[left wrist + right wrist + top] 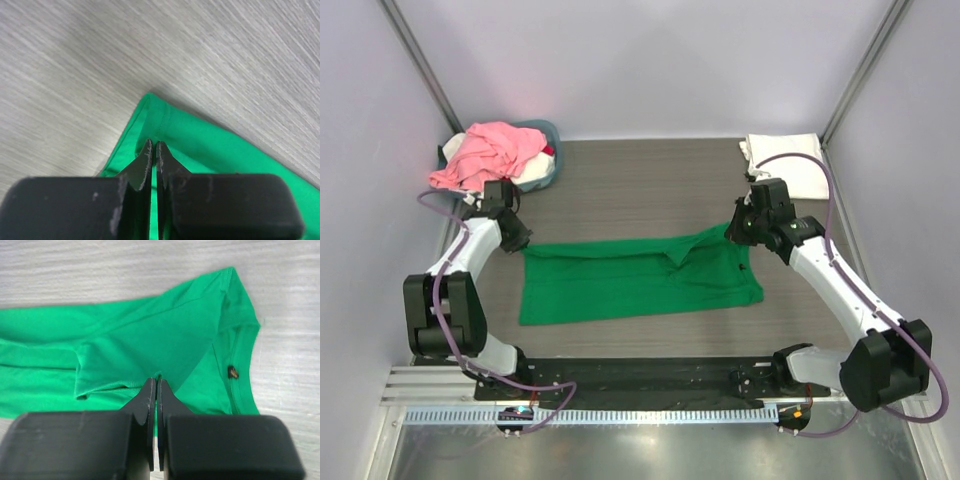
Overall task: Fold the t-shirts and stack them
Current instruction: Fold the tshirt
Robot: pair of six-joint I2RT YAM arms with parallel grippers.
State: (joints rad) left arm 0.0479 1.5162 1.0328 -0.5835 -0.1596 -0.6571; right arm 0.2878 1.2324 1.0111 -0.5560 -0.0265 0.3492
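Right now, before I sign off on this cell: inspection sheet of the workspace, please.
Surface: grey wood-grain table, flat.
Job's things: green t-shirt partly folded at mid-table; white t-shirt folded at the far right corner; pink t-shirt bunched in the basket.
Clutter: round blue-grey basket at the far left corner; nothing else seen.
Grippers: left gripper shut at the green t-shirt's far left corner; right gripper shut at its far right end, near the collar. Right gripper pinches the cloth; cannot tell whether the left does.
Cables: purple cables loop along both arms; one arcs over the white t-shirt.
Surroundings: pale walls on three sides; toothed rail at the near edge.
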